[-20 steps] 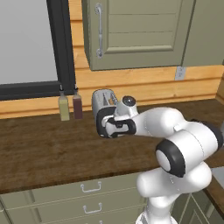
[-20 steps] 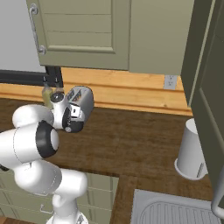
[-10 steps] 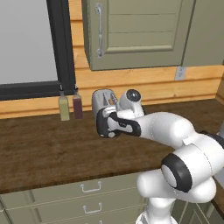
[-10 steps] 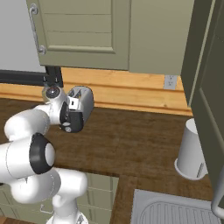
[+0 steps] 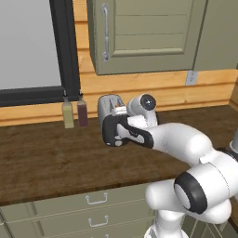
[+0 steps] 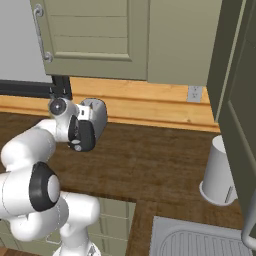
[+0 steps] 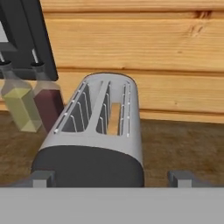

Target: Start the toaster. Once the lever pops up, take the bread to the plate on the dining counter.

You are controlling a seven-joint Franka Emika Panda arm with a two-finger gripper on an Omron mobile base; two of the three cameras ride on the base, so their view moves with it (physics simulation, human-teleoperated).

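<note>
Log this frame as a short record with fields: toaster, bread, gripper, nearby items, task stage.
toaster: silver toaster with a black end panel, on the dark wood worktop against the wooden wall
bread: tan slice sits down in the slot farther from the bottles
gripper: gripper open, jaws either side of the toaster's black end, holding nothing
nearby items: two slim bottles beside the toaster, one yellowish, one dark red; white canister farther along the worktop
task stage: bread not yet taken out; lever position cannot be told
</note>
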